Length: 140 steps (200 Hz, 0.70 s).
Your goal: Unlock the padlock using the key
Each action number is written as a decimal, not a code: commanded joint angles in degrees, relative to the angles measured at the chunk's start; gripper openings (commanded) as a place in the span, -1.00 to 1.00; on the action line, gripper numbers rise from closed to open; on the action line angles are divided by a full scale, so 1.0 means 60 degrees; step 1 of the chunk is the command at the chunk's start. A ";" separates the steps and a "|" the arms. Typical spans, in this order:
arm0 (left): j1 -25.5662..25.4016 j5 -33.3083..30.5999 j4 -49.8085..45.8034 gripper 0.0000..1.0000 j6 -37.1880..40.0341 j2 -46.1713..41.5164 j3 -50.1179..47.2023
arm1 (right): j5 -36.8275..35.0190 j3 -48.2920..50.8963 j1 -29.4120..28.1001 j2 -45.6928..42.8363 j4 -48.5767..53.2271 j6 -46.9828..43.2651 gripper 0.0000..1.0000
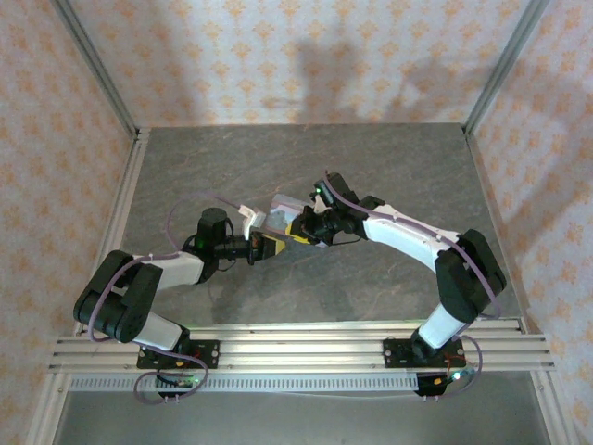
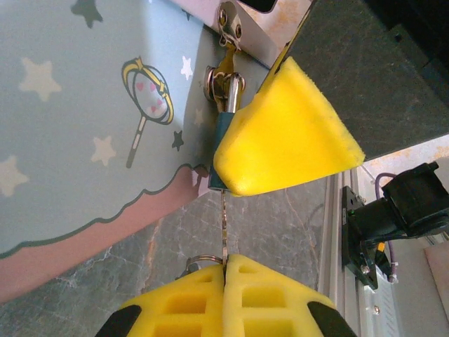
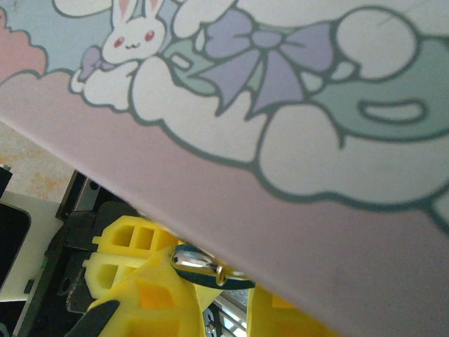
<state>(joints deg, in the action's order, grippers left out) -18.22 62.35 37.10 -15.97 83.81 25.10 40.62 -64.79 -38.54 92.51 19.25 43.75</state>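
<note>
The pale blue and pink tin [image 2: 77,133] stands on edge, and the tiny dark blue padlock [image 2: 223,137] hangs from its silver hasp [image 2: 228,28]. One yellow finger [image 2: 287,137] of my right gripper covers most of the padlock's body. My left gripper [image 2: 226,261] is shut on the thin silvery key [image 2: 224,225], whose blade runs straight up into the padlock's underside. In the right wrist view the padlock [image 3: 210,270] sits between the fingers of my right gripper [image 3: 217,298], which is shut on it under the tin's lid [image 3: 280,105]. From above, both grippers [image 1: 269,246] [image 1: 298,230] meet beside the tin [image 1: 283,206].
A small key ring [image 2: 200,260] lies against my left fingertips. The grey stone-patterned table [image 1: 306,158] is boxed in by patterned walls, with an aluminium rail [image 1: 306,345] along its near edge. Cables loop off both arms.
</note>
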 commanded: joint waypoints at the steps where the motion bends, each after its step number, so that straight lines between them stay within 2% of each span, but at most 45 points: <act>1: 0.0078 -0.0185 0.0409 -1.00 0.0215 -0.0329 -0.0038 | 0.0603 -0.0069 -0.0050 -0.0243 -0.0270 -0.0022 -1.00; 140: 0.0312 -0.0157 0.0195 -1.00 0.0149 -0.0564 -0.0038 | 0.0878 -0.0173 0.0015 -0.0294 0.0178 -0.0493 -1.00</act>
<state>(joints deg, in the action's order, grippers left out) -16.82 62.33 36.42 -15.97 81.49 24.91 42.26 -64.79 -38.41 92.51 20.16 42.24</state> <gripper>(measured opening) 0.048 0.158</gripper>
